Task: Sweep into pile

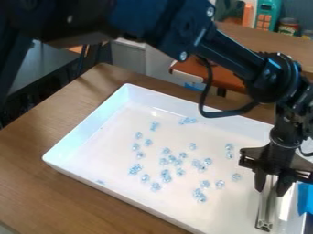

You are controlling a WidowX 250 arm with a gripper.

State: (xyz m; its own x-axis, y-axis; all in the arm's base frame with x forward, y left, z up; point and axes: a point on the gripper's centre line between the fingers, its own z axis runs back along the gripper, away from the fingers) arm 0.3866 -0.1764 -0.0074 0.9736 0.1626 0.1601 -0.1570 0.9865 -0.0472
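At the right side of the white tray (92, 137), the black gripper (271, 188) points down, shut on a slim silver metal tool (267, 208). The tool's lower end is low over the tray's near right part; whether it touches the floor of the tray I cannot tell. Small clear-blue pieces (166, 175) lie scattered over the middle of the tray, some in small clumps and others apart. A few lie farther back, like the clump (187, 120) near the far wall. All these pieces are left of the gripper.
Raised walls surround the tray, which stands on a brown wooden table (36, 137). A bright blue object (305, 199) is at the right edge beside the gripper. The arm crosses above the tray's far side, with a black cable looping down. Jars and an orange-and-teal item stand behind.
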